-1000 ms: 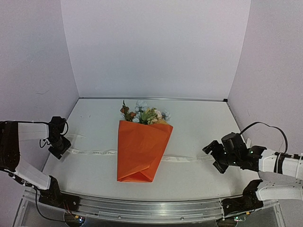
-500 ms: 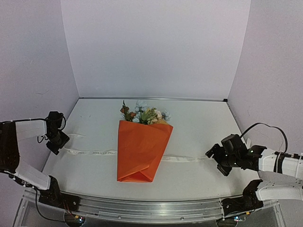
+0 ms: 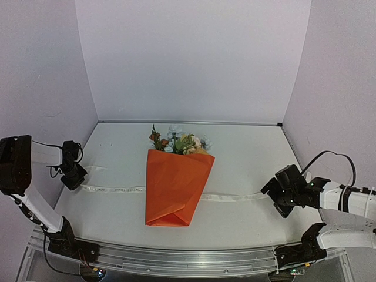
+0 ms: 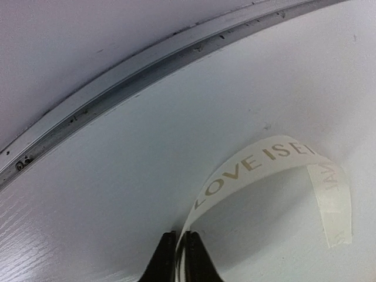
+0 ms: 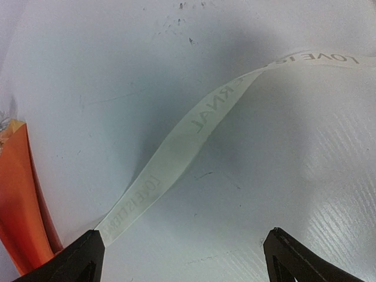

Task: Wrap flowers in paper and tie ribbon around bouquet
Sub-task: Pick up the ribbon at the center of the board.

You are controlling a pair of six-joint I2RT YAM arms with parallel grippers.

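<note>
The left gripper (image 4: 177,249) was clamped on the ribbon (image 4: 258,161)'s end; the right gripper (image 5: 182,249) stood wide open, another stretch of it just beside one finger.

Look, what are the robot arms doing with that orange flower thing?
They are making a bouquet. The flowers sit wrapped in orange paper. A white ribbon lies across the table, seemingly passing under the wrap. The left gripper pinches one end; the right gripper hovers wide open by another stretch of it, holding nothing. The ribbon is not tied yet.
</note>
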